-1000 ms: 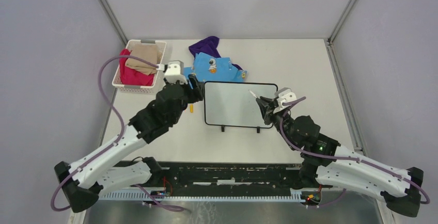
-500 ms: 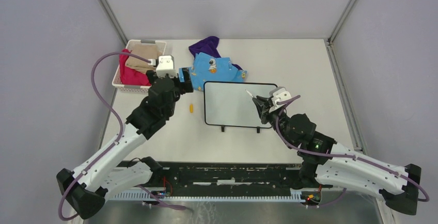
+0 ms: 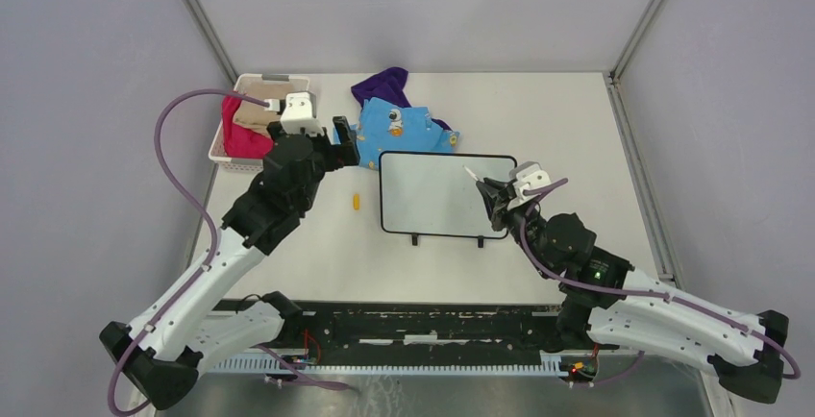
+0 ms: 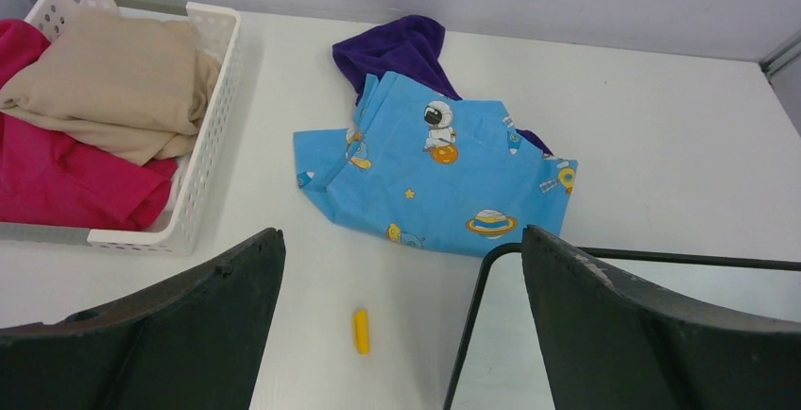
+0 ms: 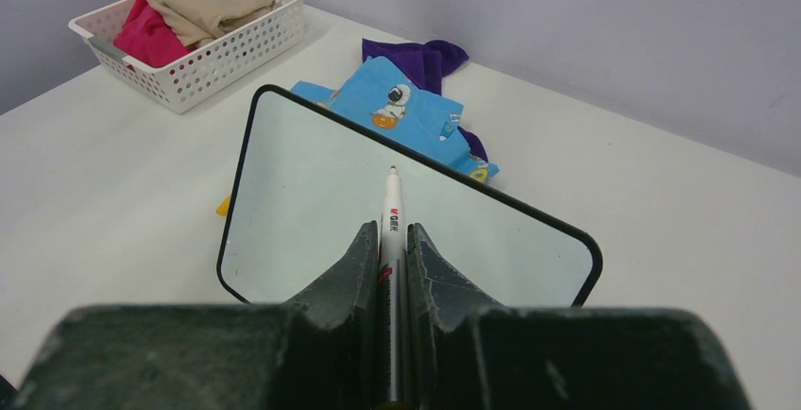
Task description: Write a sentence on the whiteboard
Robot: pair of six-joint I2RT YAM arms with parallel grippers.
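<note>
The whiteboard (image 3: pixel 437 193) lies mid-table, black-framed, on little black feet. Its surface (image 5: pixel 359 212) looks blank; no sentence shows on it. My right gripper (image 3: pixel 492 201) hovers at the board's right edge, shut on a white marker (image 5: pixel 392 212) whose tip points out over the board. My left gripper (image 3: pixel 338 143) hangs open and empty above the table, left of the board's far-left corner (image 4: pixel 482 268). A small yellow cap (image 4: pixel 361 331) lies on the table just left of the board, below and between the left jaws.
A white basket (image 3: pixel 219 148) with pink and beige clothes stands at the far left. A blue space-print cloth (image 3: pixel 404 127) lies against the board's far edge, with a purple cloth (image 3: pixel 382 84) behind it.
My left gripper has opened wide and drawn back up and to the far left, away from the board's left edge and the yellow cap. The right gripper has stayed nearly in place, still holding the marker.
</note>
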